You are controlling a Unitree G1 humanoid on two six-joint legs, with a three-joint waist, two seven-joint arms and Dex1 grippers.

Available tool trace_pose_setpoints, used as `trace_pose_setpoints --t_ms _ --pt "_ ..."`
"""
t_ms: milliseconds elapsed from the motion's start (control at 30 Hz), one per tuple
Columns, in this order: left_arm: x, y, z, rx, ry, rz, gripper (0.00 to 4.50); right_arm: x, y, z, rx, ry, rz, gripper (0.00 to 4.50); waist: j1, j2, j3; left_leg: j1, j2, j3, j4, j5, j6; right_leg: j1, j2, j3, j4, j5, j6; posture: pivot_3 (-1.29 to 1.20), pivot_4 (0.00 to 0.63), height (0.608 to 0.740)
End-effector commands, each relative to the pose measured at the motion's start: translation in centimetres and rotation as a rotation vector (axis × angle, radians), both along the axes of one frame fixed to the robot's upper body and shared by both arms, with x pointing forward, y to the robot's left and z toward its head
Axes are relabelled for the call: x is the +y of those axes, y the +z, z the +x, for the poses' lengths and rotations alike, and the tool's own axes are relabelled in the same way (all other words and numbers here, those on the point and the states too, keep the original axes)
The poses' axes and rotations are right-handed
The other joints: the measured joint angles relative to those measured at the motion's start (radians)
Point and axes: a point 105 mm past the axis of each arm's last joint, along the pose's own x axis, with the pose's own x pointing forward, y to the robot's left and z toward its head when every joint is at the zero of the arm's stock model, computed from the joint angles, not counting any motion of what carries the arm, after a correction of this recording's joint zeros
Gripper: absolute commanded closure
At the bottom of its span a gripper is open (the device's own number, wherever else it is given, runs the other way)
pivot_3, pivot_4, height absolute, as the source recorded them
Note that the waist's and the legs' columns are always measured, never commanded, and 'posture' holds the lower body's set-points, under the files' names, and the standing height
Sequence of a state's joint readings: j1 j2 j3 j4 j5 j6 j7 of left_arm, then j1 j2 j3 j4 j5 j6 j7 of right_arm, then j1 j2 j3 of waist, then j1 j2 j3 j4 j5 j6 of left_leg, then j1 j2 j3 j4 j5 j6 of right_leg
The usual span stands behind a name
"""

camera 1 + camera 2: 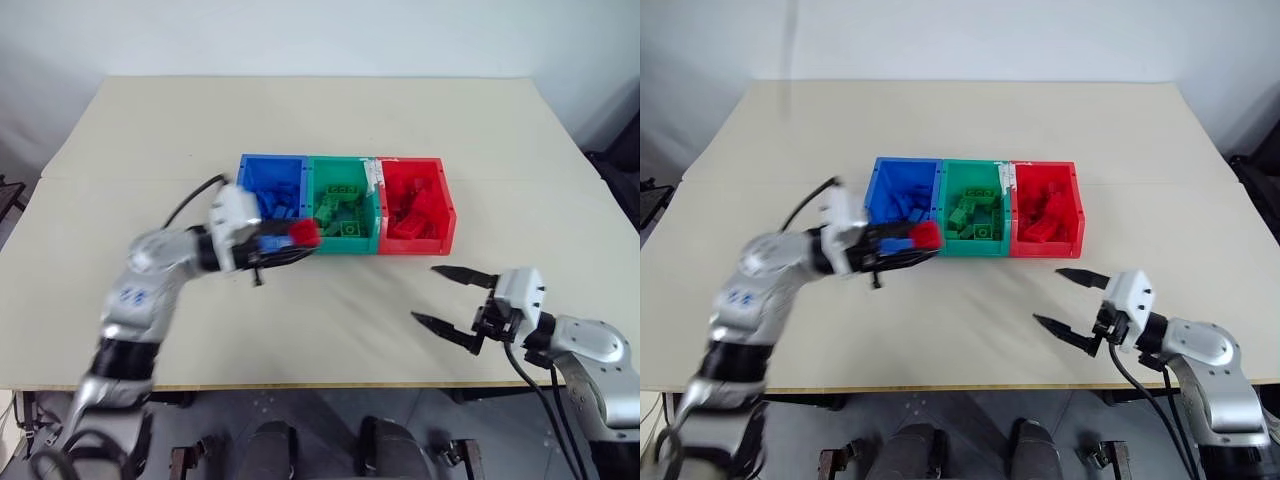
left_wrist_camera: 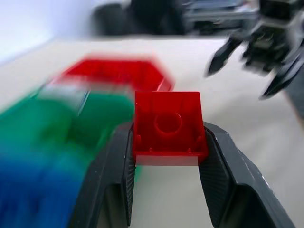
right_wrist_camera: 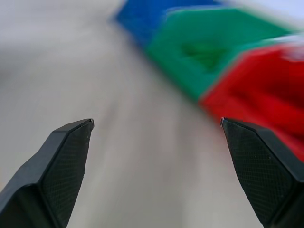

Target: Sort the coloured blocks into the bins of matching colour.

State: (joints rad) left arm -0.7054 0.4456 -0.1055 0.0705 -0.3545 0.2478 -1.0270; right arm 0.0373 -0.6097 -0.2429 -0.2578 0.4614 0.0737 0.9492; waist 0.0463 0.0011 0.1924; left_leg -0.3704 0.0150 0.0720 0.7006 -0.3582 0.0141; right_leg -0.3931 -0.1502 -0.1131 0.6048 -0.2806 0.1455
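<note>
Because red belongs in the red bin [image 1: 446, 212], I hold a red block [image 2: 168, 126] clamped in my left tool [image 1: 303, 238] before the blue bin [image 1: 245, 176], while my right tool [image 1: 452, 297] gapes empty.

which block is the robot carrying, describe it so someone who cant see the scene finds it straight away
Start at the row of three bins in the middle of the table: blue, green, red. Just in front of where the blue and green bins meet, the left gripper is shut on a small red block. Every other block lies inside a bin; this one is held in the air between two black fingers.
</note>
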Motion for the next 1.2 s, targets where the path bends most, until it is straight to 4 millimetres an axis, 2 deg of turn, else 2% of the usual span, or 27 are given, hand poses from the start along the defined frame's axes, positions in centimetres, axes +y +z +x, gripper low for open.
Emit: trace_pose_setpoints --t_ms 33,167,233,367,467,500,600,700,733,867,967,1100,1200 --pt "-3.1 0.5 2.5 -0.035 -0.027 0.031 3.03 -1.8 1.4 -0.8 -0.089 -0.151 0.021 0.0 0.002 0.0 0.0 0.0 0.0 0.0 0.0 0.0 0.0 0.0 0.0 0.0 0.0 0.0 0.0 0.0 0.15 0.74" --pt "-7.5 1.8 5.6 -0.085 -0.016 0.048 3.03 -1.9 1.0 -2.2 -0.102 -0.229 0.031 0.0 0.003 -0.001 0.0 -0.001 0.0 0.001 -0.001 0.0 0.001 0.0 0.001 0.0 -0.003 0.0 0.001 0.0 0.15 0.74" --pt "-8.7 1.7 6.7 -0.129 0.024 0.089 3.03 -1.7 1.0 -2.7 -0.108 -0.248 0.039 0.0 -0.001 -0.001 0.0 -0.002 0.0 0.002 -0.002 0.0 0.001 -0.001 0.001 0.0 -0.005 0.001 0.002 0.0 0.15 0.74" --pt "-10.9 2.2 7.0 -0.099 0.021 0.048 3.03 -1.0 1.0 -3.7 -0.115 -0.286 0.057 0.0 -0.009 -0.001 0.0 -0.002 0.0 0.003 -0.004 0.0 0.002 -0.001 0.001 0.0 -0.008 0.001 0.003 0.0 0.15 0.74" --pt "-11.5 1.9 7.1 -0.08 0.032 0.047 3.03 -0.3 1.2 -4.0 -0.116 -0.292 0.064 0.0 -0.012 -0.001 0.0 -0.002 0.0 0.003 -0.004 -0.001 0.003 -0.001 0.001 0.0 -0.009 0.001 0.003 0.0 0.15 0.74" --pt "-11.6 1.9 7.2 -0.072 0.039 0.042 2.28 -0.2 1.3 -4.1 -0.116 -0.292 0.064 0.0 -0.014 -0.001 0.001 -0.003 0.0 0.003 -0.004 -0.001 0.004 -0.001 0.001 0.0 -0.01 0.001 0.003 0.0 0.15 0.74" --pt "-11.4 2.1 7.2 -0.095 0.041 0.03 1.36 0.3 1.5 -4.0 -0.116 -0.284 0.066 0.0 -0.018 -0.001 0.0 -0.003 0.0 0.003 -0.004 -0.001 0.004 -0.001 0.001 0.0 -0.01 0.002 0.004 0.0 0.15 0.74" --pt "-9.9 2.5 6.8 -0.139 -0.012 0.006 0.39 1.0 1.9 -3.4 -0.116 -0.241 0.058 0.0 -0.02 -0.001 0.0 -0.003 0.0 0.003 -0.004 -0.001 0.004 -0.001 0.001 0.0 -0.01 0.002 0.004 0.0 0.15 0.74" --pt "-8.5 2.3 6.8 -0.148 -0.018 -0.003 0.07 1.2 2.0 -3.0 -0.114 -0.216 0.052 0.0 -0.022 -0.001 0.0 -0.003 0.0 0.003 -0.003 -0.001 0.004 -0.001 0.001 0.0 -0.01 0.002 0.004 0.0 0.15 0.74" --pt "-3.1 1.0 6.3 -0.152 -0.004 0.002 0.07 1.8 2.3 -1.5 -0.105 -0.141 0.048 0.0 -0.04 0.0 0.0 -0.001 0.001 0.004 -0.004 -0.001 0.004 -0.001 0.002 0.002 -0.008 0.001 0.003 0.0 0.15 0.74" --pt "0.1 0.2 5.5 -0.145 0.045 -0.009 0.07 2.1 2.3 -0.8 -0.101 -0.098 0.041 0.0 -0.04 0.0 0.0 -0.001 0.001 0.003 -0.004 -0.001 0.003 -0.001 0.002 0.001 -0.007 0.001 0.003 0.0 0.15 0.74" --pt "5.8 -0.4 2.4 -0.134 0.132 -0.025 0.07 2.8 2.3 -0.2 -0.085 0.0 0.034 0.0 -0.042 0.0 0.0 -0.002 0.001 0.001 -0.002 -0.001 0.004 -0.001 0.001 0.002 -0.007 0.001 0.003 0.0 0.15 0.74" --pt "9.1 -1.3 0.5 -0.113 0.234 -0.004 0.07 3.4 1.8 -0.2 -0.055 0.093 0.001 0.0 -0.039 0.0 0.0 -0.002 0.001 -0.001 -0.002 -0.001 0.004 -0.001 0.001 0.0 -0.007 0.001 0.003 0.0 0.15 0.74"
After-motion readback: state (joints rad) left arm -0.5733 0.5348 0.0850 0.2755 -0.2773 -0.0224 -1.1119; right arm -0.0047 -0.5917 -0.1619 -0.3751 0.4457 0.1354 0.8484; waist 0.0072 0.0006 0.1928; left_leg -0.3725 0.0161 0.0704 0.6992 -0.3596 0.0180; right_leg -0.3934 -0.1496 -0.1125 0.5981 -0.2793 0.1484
